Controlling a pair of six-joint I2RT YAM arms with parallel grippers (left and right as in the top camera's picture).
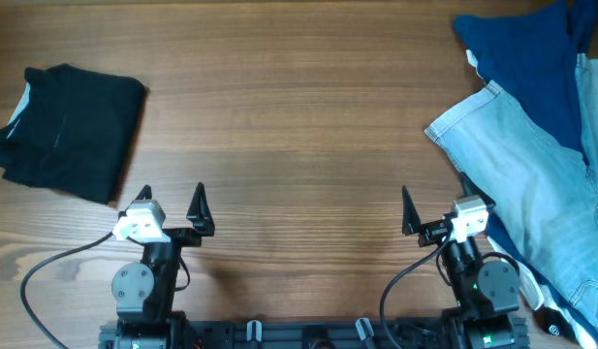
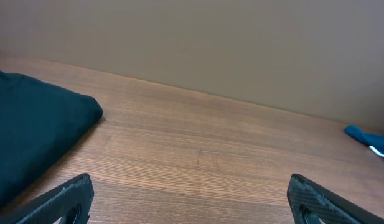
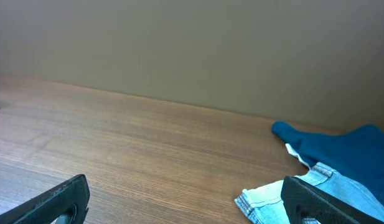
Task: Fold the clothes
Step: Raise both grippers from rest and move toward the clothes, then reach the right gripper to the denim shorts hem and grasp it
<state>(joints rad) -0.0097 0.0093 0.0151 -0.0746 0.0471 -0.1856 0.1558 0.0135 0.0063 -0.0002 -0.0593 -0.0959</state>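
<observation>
At the bench's (image 1: 299,116) right edge the shorts (image 1: 536,184) lie rumpled and run out of frame, touching the navy garment (image 1: 521,68); the black garment (image 1: 71,131) sits bundled far left. Left claw (image 1: 173,199) and right claw (image 1: 434,202) hang at the near edge, both spread wide and holding nothing. My read is that fetching the shorts comes first, so I'd send the right claw to the denim corner nearest it, pinch low, and drag the shorts to mid-bench to flatten them before any fold.
</observation>
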